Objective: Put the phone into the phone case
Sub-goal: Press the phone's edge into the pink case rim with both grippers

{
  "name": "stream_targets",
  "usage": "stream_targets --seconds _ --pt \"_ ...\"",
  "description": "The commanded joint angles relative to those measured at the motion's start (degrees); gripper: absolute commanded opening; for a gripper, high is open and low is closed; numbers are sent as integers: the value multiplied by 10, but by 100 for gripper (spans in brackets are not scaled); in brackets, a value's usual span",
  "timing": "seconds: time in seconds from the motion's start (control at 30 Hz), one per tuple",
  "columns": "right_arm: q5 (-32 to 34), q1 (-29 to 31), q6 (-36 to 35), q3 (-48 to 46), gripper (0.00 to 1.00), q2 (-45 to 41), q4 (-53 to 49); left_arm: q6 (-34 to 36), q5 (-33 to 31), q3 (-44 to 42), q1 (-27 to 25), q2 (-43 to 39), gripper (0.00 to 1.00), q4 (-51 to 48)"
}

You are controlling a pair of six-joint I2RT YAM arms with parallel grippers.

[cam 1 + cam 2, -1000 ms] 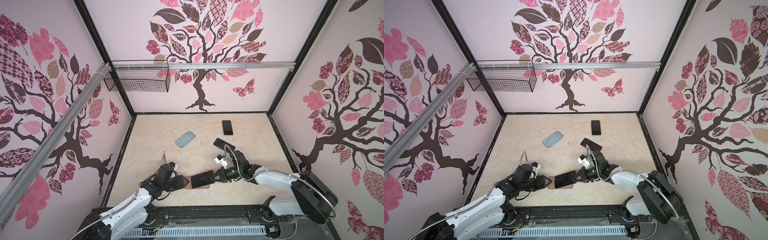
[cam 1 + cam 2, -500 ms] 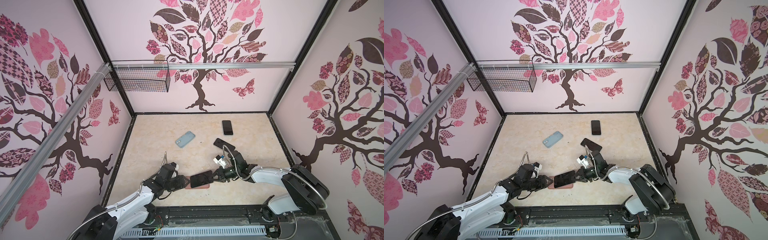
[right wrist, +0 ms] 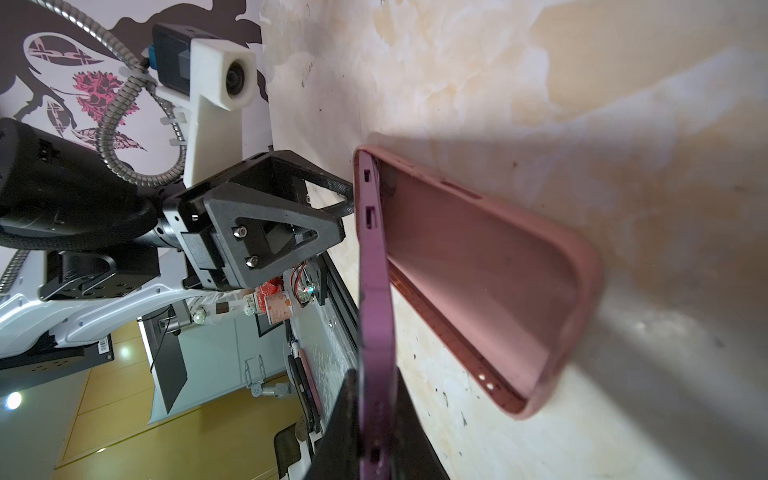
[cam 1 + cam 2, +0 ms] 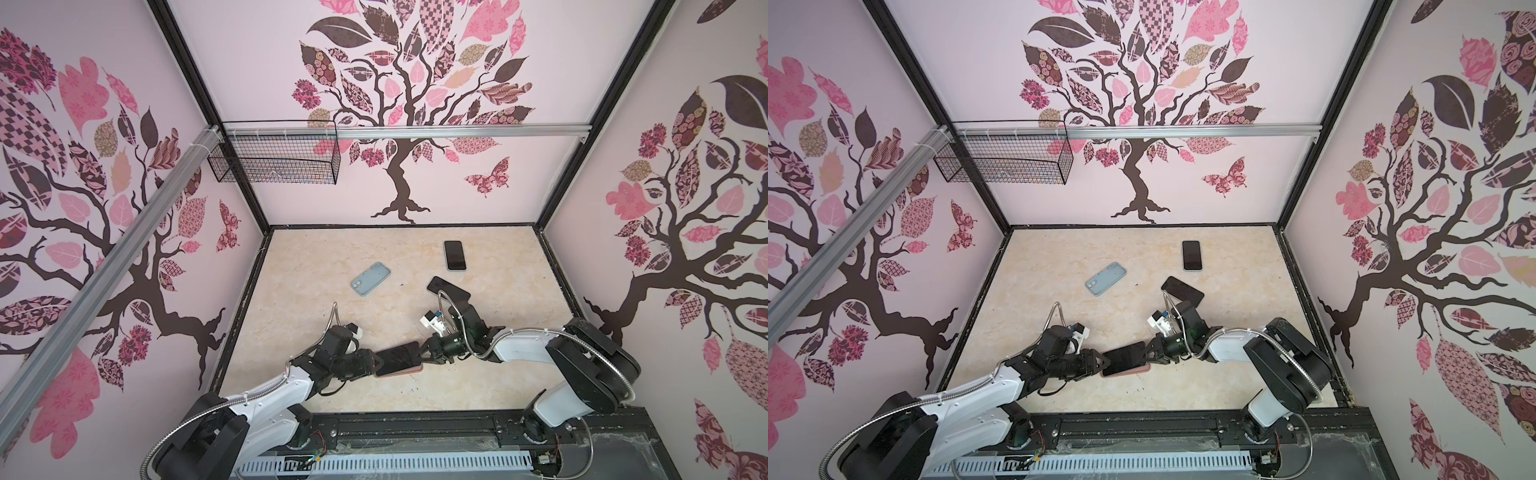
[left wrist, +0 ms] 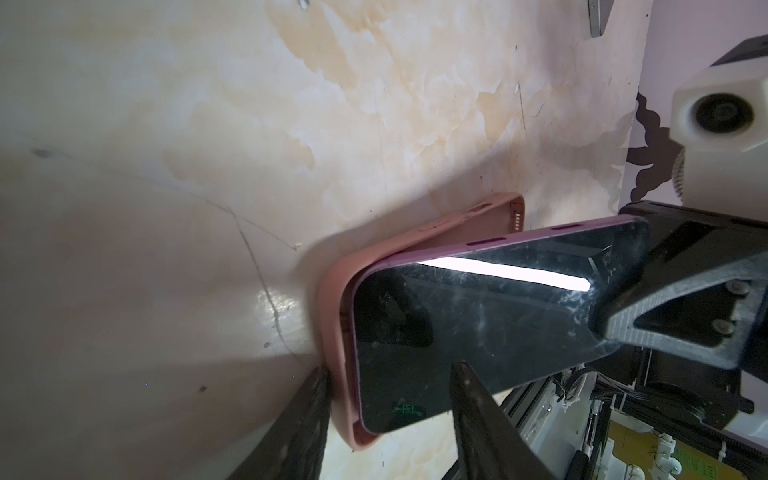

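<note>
The pink phone case [image 4: 411, 369] [image 4: 1136, 370] lies open side up near the table's front edge. The phone [image 4: 400, 355] [image 4: 1124, 356], with a black screen and purple rim, is tilted with its left end tucked into the case [image 5: 336, 332]; its right end is raised. My right gripper [image 3: 376, 399] [image 4: 420, 354] is shut on that raised end. My left gripper [image 5: 390, 368] [image 4: 376, 360] straddles the tucked end, jaws apart. One finger lies against the case's outer wall and the other stands over the screen [image 5: 478, 316]. The case's inside [image 3: 478, 270] shows bare under the phone's rim [image 3: 376, 291].
A light blue phone case [image 4: 370, 278] lies mid-table. A black phone [image 4: 454, 255] lies at the back right and another dark phone [image 4: 446, 289] just behind my right arm. A wire basket [image 4: 274, 160] hangs on the back rail.
The left gripper's jaws have narrowed a little around the case's end. The phone and right gripper have shifted slightly left, towards the case.
</note>
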Motion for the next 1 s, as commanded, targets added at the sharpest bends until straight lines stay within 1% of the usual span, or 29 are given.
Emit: stream_targets --seconds 0.0,0.17,0.27,0.57,0.87,0.97 --pt "0 10 -15 19 0 22 -7 12 -4 -7 -1 14 49 0" --pt "2 11 -22 22 0 40 -8 11 -3 -5 -1 13 45 2" --pt "14 11 -32 23 1 44 -20 12 -2 -8 -1 9 44 1" --pt "66 12 -73 37 15 27 -90 15 2 -13 -1 8 38 2" --pt "100 12 -111 62 29 6 -161 24 26 -6 -1 18 35 4" --pt "110 12 -122 70 36 -4 -182 25 28 -7 -1 16 35 4"
